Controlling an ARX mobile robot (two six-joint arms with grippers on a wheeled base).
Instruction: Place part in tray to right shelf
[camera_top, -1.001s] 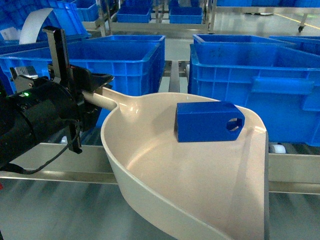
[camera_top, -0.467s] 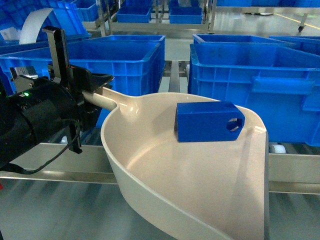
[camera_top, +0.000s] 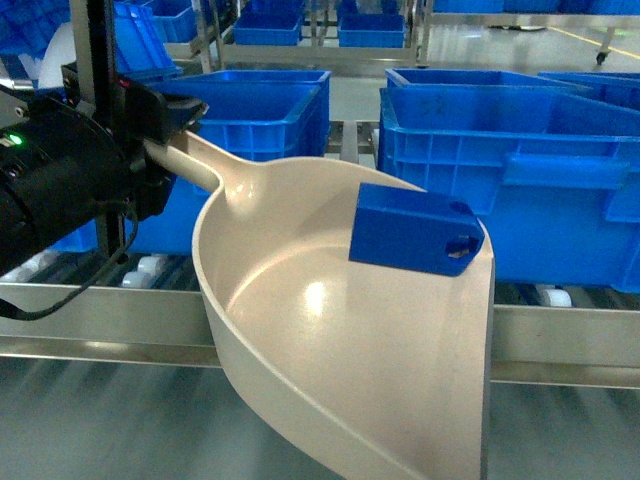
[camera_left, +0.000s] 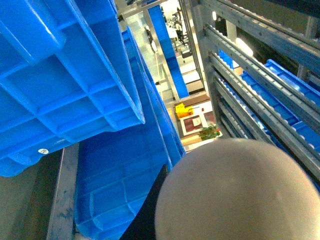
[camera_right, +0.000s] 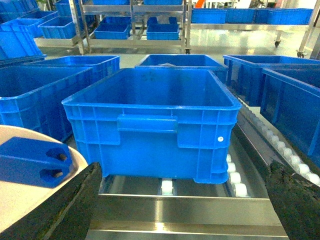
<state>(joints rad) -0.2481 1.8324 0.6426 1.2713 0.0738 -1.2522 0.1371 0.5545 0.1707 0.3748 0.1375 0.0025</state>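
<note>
The left gripper (camera_top: 160, 120), clamped on the handle of the glossy cream plastic scoop tray (camera_top: 300, 330), holds the small bright-blue slotted block (camera_top: 415, 232) at the tray's 1 o'clock, slot end toward the large blue ribbed crate (camera_top: 520, 160); right gripper (camera_right: 185, 200) open.

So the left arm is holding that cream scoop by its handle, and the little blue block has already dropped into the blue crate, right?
Not quite. The head view shows the blue block lying in the cream scoop, near its right edge, not in a blue crate. The left arm does hold the handle.
</note>
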